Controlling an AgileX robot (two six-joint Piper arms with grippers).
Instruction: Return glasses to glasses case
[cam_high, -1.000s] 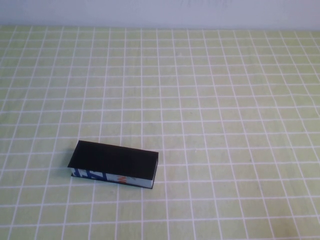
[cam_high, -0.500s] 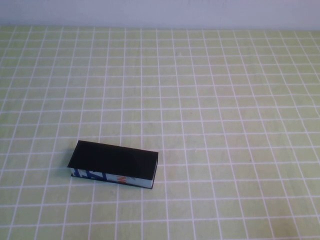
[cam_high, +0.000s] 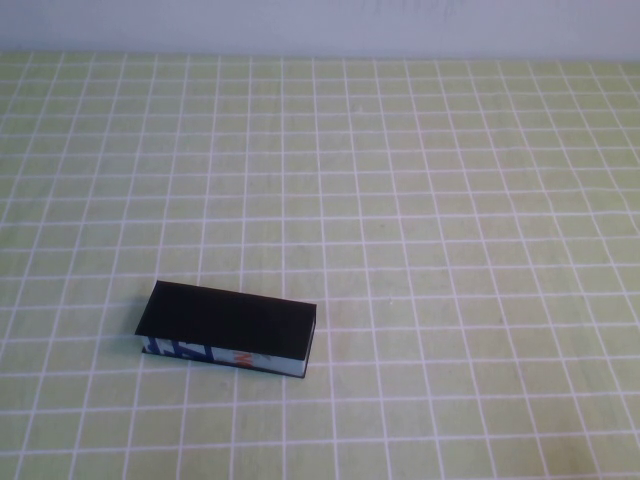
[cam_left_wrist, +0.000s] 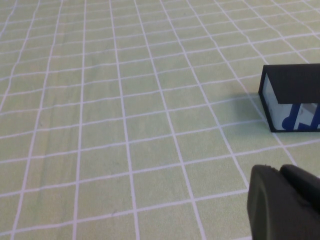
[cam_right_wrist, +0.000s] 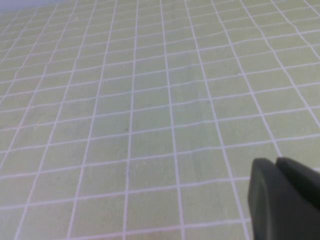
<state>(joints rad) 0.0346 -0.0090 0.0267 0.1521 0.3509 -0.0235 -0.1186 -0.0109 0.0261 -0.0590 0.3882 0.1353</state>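
The glasses case lies on the green checked cloth at the front left, lid down flat, its blue-white patterned side with an orange mark facing the front. The glasses are out of view. Neither arm shows in the high view. In the left wrist view one end of the case lies a short way beyond my left gripper, whose fingers are together and hold nothing. In the right wrist view my right gripper is also shut and empty, above bare cloth.
The green cloth with a white grid covers the whole table. A pale wall runs along the far edge.
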